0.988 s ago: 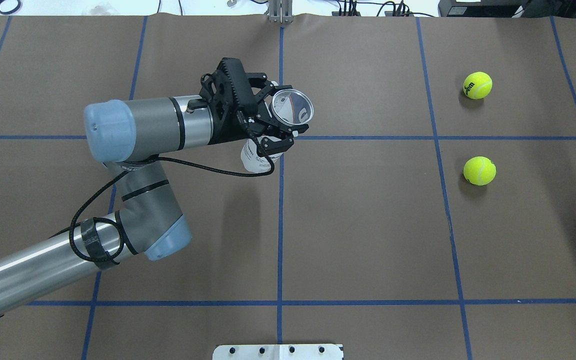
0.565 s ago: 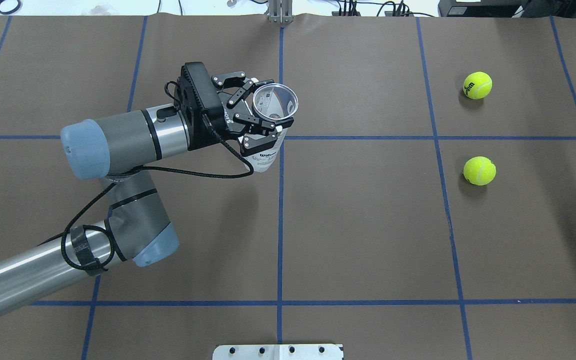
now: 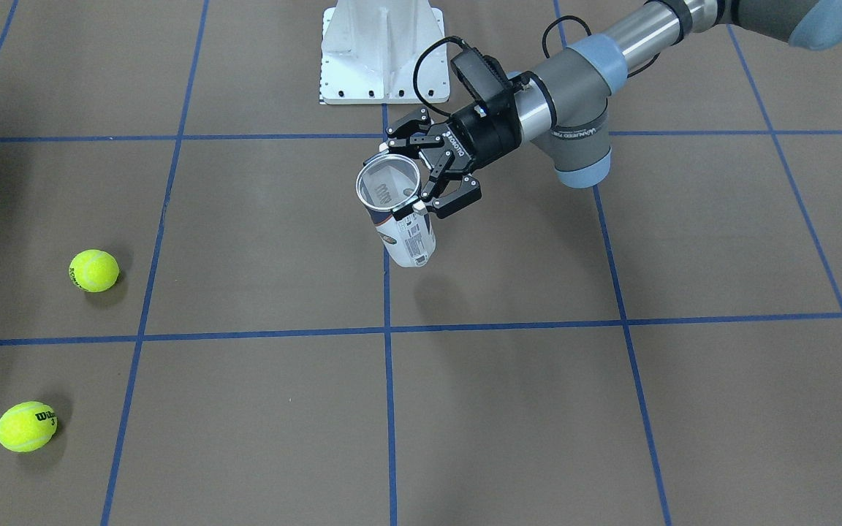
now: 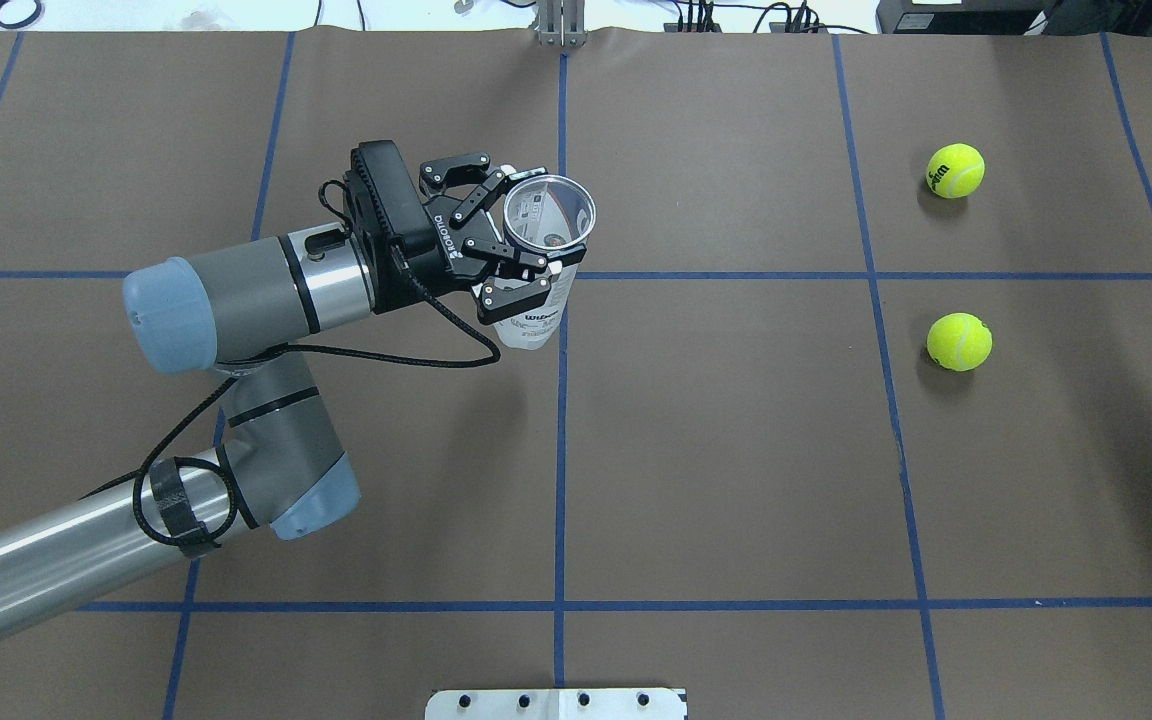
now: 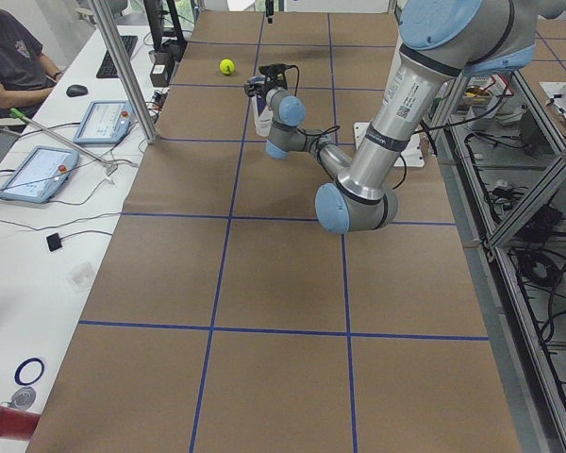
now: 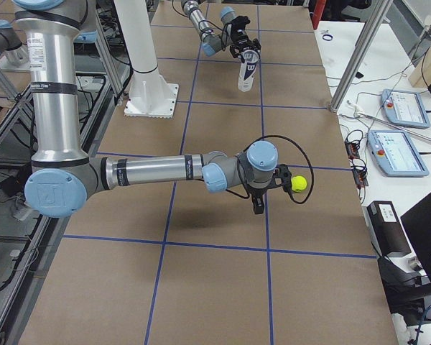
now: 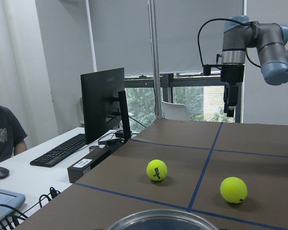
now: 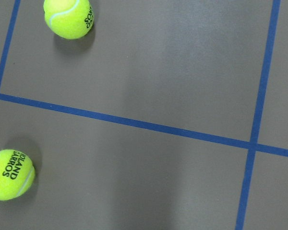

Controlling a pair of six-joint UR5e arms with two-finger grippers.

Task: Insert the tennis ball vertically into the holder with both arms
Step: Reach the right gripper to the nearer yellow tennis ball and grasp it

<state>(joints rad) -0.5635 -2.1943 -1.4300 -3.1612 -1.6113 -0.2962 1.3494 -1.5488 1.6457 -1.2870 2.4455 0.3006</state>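
My left gripper is shut on the holder, a clear can with a metal rim. It grips just below the rim and keeps the can upright, mouth up, above the table near the centre line. The can's rim shows at the bottom of the left wrist view. Two yellow tennis balls lie far off on the right side; they also show in the right wrist view. My right gripper hangs fingers-down above the table beside them; whether it is open I cannot tell.
A white pedestal base stands at the robot's edge of the table. Blue tape lines grid the brown table cover. A person sits at a side desk with a monitor, keyboard and tablets.
My left arm has swung the holder a little to the left and turned its wrist. A black tip of the right gripper has come in at the overhead view's right edge.
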